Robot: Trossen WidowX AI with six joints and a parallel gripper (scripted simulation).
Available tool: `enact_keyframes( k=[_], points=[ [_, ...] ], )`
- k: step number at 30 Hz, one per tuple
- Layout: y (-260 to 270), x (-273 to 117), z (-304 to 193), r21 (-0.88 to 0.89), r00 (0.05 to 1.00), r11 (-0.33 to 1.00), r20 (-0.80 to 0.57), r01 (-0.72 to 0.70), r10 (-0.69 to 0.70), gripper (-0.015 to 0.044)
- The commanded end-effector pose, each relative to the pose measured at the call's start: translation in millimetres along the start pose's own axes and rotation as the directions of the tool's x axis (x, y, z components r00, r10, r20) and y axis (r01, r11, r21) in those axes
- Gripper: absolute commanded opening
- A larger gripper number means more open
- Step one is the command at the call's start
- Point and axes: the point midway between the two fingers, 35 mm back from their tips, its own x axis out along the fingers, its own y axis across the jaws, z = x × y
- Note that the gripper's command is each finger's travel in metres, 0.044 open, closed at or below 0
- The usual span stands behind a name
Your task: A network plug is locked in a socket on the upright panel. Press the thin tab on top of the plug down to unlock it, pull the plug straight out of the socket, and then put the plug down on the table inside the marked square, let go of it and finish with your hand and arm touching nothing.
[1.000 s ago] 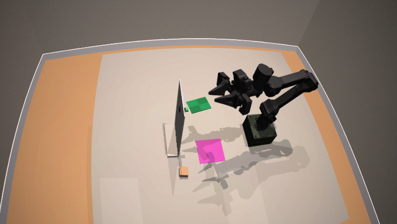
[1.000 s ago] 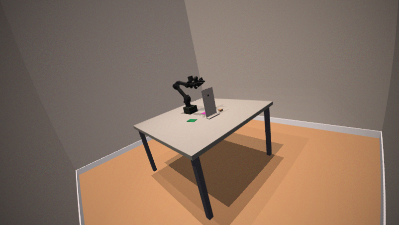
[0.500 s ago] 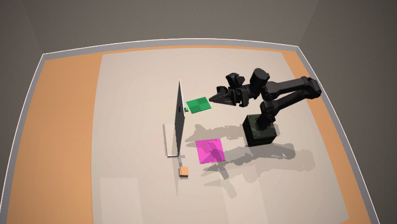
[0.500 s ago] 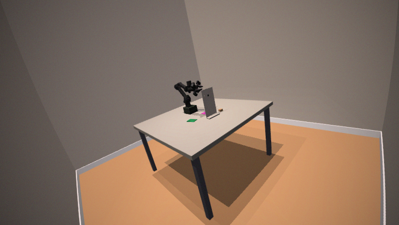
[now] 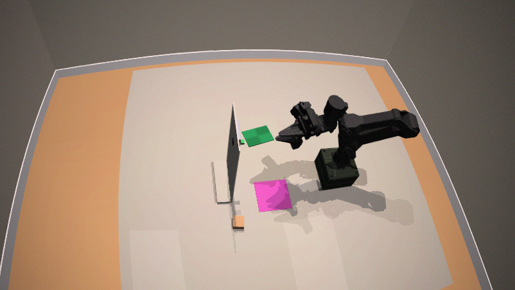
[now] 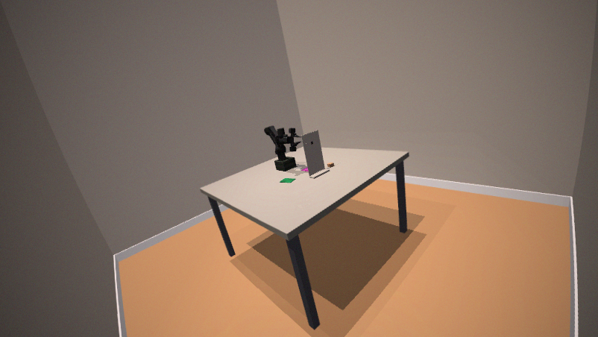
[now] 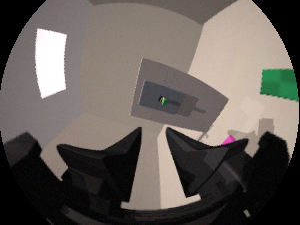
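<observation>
The plug (image 5: 242, 142) (image 7: 164, 101) is small and green and sits at the socket plate on the arm-side face of the upright panel (image 5: 232, 162) (image 6: 315, 156) (image 7: 175, 79). Its tab is too small to make out. My gripper (image 5: 277, 136) (image 6: 300, 139) (image 7: 153, 129) is partly open and empty, in the air on the arm side of the panel, apart from the plug. A magenta square (image 5: 262, 190) (image 6: 305, 169) (image 7: 228, 140) and a green square (image 5: 257, 136) (image 6: 287, 180) (image 7: 280, 84) lie on the table.
An orange block (image 5: 238, 221) (image 6: 330, 165) lies on the table near the panel's end. The panel's pale foot (image 5: 221, 183) extends on the side away from the arm. The arm's dark base (image 5: 337, 170) (image 6: 285, 163) stands beyond the squares, opposite the panel.
</observation>
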Motion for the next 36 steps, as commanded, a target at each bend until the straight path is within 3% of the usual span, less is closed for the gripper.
enact_keyframes(
  k=[1, 5, 36],
  points=[
    [-17, -9, -3, 0.145, 1.0, 0.989, -0.006, 0.011, -0.011, 0.0156],
    [-27, -14, -5, 0.234, 1.0, 0.972, -0.008, 0.017, -0.015, 0.0156],
    [-26, 24, 7, 0.235, 1.0, 0.972, -0.002, 0.001, -0.001, 0.0156]
  ],
)
